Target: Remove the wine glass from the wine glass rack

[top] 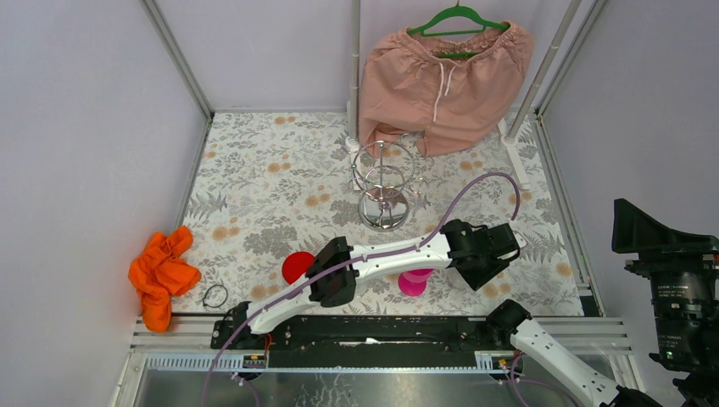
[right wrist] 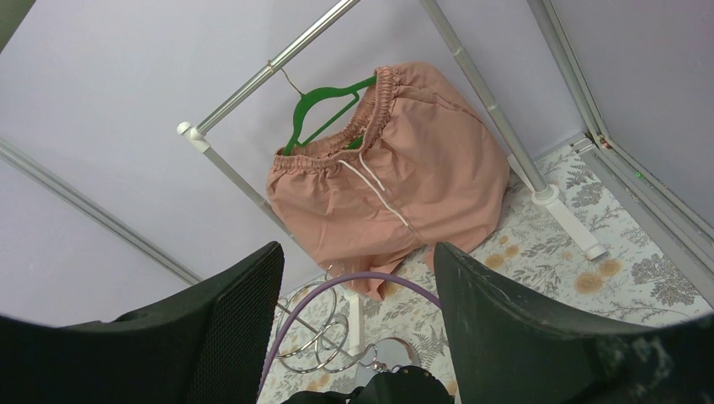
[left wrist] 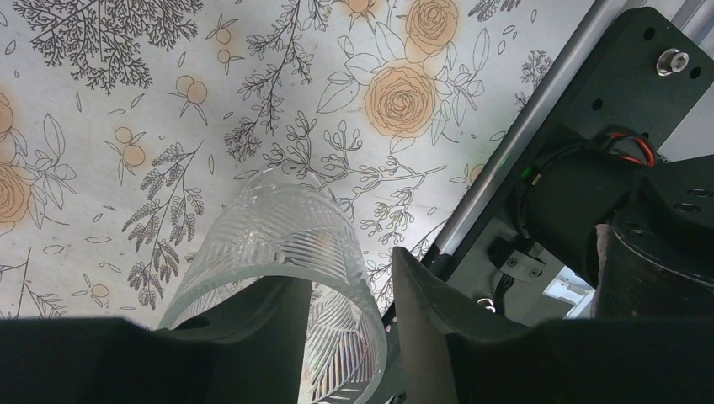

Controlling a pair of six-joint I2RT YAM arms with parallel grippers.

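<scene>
Left wrist: left fingers (left wrist: 253, 345) hold wine glass (left wrist: 286, 244), long axis along them.

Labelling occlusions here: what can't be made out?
- Left wrist: wine glass near end, behind the left gripper and bottom edge; stem not discernible.
- Top external: pink object, half under the left arm.
- Right wrist: wine glass rack, crossed by a purple cable, bottom cut off.

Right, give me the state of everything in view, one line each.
Rack: upright, no glass seen on it.
Glass: off the rack, tilted, held.
Left fingers: shut on the glass.
Right fingers: open, nothing between them.
Shorts: hanging.
Orange cloth: crumpled in a heap.
</scene>
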